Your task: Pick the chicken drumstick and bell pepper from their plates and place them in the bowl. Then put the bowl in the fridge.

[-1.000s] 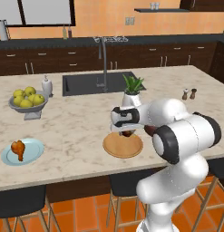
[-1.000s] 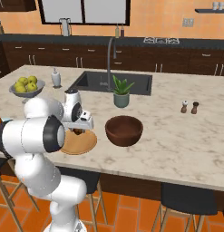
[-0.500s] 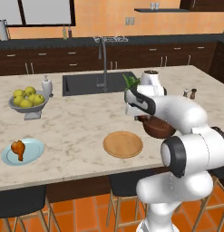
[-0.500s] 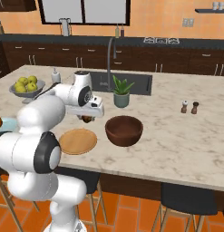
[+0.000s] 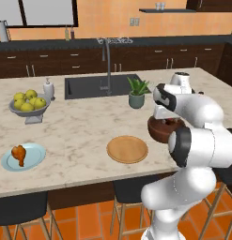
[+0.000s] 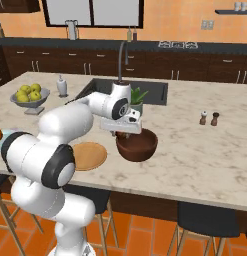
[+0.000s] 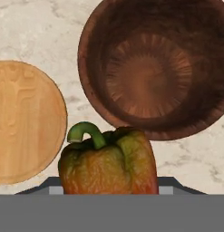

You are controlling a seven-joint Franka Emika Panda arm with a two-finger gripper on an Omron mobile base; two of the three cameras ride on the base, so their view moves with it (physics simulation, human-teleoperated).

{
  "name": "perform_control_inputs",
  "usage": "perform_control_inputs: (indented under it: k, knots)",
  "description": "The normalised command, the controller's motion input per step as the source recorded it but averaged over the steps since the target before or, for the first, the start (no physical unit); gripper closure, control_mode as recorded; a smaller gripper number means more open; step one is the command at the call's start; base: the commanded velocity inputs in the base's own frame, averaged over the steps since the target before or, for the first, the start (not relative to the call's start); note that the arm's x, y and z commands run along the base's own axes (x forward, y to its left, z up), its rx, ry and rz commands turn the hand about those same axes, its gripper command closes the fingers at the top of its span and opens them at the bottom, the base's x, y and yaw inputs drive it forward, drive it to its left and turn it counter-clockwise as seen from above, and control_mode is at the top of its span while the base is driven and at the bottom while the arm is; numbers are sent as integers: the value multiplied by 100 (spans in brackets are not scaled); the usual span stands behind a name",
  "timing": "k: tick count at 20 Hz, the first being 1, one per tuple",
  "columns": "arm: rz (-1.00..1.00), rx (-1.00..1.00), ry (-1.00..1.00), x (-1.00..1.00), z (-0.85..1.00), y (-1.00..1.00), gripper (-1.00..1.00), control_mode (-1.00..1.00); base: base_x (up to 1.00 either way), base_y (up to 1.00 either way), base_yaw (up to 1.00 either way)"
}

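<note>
My gripper (image 6: pixel 126 134) is shut on the bell pepper (image 7: pixel 109 163), dark red-orange with a curled green stem. It hangs just off the near-left rim of the dark brown bowl (image 7: pixel 93 59), which looks empty inside. The bowl (image 5: pixel 159 132) stands on the marble island, right of the bare tan wooden plate (image 5: pixel 127 149), also seen as the plate (image 7: pixel 22 122) left of the pepper. The chicken drumstick (image 5: pixel 18 153) lies on the light blue plate (image 5: pixel 35 154) at the island's near-left end. The fridge is out of view.
A grey footed bowl of yellow-green fruit (image 5: pixel 27 104) and a white soap bottle (image 5: pixel 48 88) stand at the island's left. The sink (image 5: pixel 84 86) with its tall faucet and a potted plant (image 5: pixel 136 93) lie behind the bowl. Two shakers (image 6: pixel 209 118) stand to the right.
The arm has swung right from over the wooden plate to the bowl, carrying the bell pepper. The wooden plate is now bare.
</note>
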Motion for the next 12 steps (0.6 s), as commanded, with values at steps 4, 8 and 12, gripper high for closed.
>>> perform_control_inputs:
  k: [4,8,12]
  knots:
    - [0,0,0,4,-40,-54,100,-100,0,0,0]
    - [0,0,0,43,-16,-1,100,-100,0,0,0]
    - [0,-1,0,45,-28,0,100,-100,0,0,0]
